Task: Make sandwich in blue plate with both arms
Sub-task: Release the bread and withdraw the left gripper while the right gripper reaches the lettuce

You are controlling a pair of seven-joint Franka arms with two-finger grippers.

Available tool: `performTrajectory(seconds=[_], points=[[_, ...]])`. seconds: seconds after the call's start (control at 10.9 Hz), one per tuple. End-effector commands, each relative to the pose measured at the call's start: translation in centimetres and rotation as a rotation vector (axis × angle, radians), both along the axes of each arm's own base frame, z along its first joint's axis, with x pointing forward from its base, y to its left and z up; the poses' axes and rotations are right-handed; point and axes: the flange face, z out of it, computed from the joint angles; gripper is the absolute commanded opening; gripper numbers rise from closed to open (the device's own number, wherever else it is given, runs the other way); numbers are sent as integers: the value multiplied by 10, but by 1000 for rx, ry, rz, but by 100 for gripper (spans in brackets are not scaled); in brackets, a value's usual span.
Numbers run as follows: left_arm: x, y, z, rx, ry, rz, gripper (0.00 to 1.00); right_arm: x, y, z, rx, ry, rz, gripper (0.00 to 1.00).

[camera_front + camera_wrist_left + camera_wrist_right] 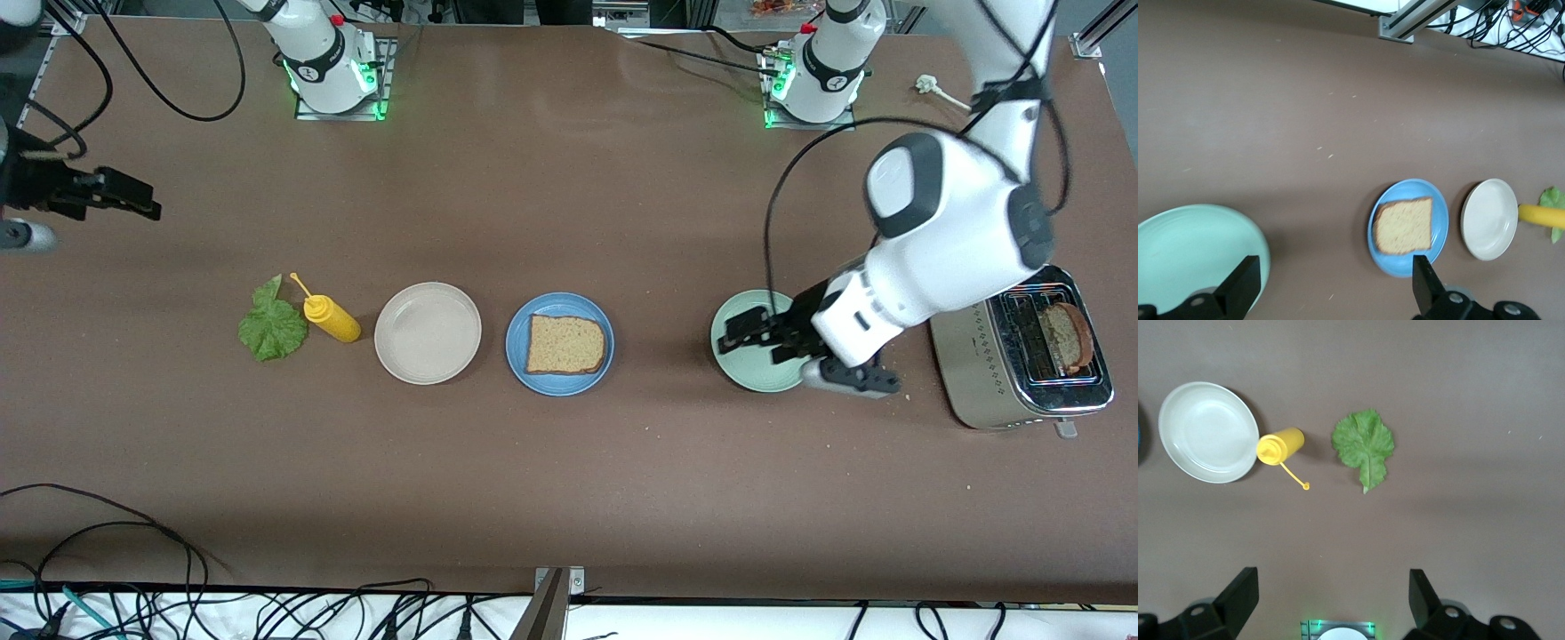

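Black fingers of the left gripper (745, 331) are spread wide and empty over the pale green plate (733, 357). At its nine o'clock, one bread slice (565, 344) is seen on the blue plate (517, 345). Parted and empty too, the right gripper (142, 202) is held at the table's ten o'clock edge, the lettuce leaf (1363, 445) below it.

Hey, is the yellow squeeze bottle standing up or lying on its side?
Standing upright. The right wrist view looks straight down on the squeeze bottle's round top, its cap hanging off on its tether; it stands between the lettuce leaf and the beige plate.
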Motion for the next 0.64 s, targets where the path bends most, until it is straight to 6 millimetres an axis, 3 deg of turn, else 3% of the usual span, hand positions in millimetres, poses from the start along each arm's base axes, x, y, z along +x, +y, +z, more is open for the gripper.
performTrajectory(seconds=[0.0,0.27,0.55], points=[[-41,53,60,148,1,-72,100,25,-20,-67,-8,94,-6,100],[-71,88,102,296,21,-110,100,27,-32,-150,-45,51,-5,100],[-104,116,143,422,50,-121,100,4,-44,-246,-49,-37,-11,100]])
